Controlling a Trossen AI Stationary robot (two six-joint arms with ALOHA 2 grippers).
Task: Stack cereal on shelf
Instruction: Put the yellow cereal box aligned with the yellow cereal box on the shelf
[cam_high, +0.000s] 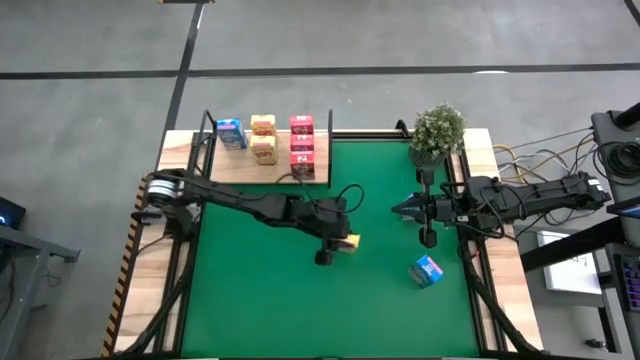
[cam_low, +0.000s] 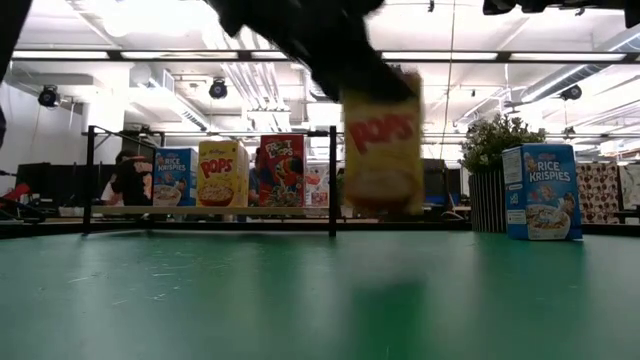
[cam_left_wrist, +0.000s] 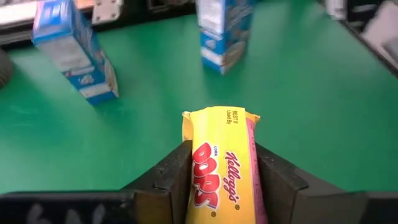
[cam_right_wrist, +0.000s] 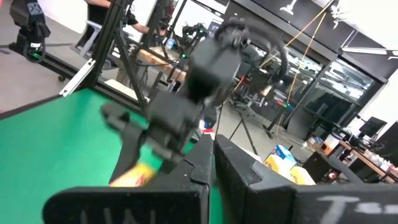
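The left tool (cam_high: 338, 243) pinches a yellow cereal box (cam_high: 349, 242) above the green mat (cam_high: 260, 300), clear of its surface; the right tool (cam_high: 400, 209) waits near the plant (cam_high: 437, 131), fingers pressed together; the shelf (cam_high: 315, 175) holds blue, yellow and pink boxes; a blue box (cam_high: 427, 271) lies on the mat.

Yellow cardboard Pops cereal box (cam_left_wrist: 221, 168) runs off the left wrist view's edge; a blurred blue cereal box (cam_left_wrist: 225, 28) is cropped too.
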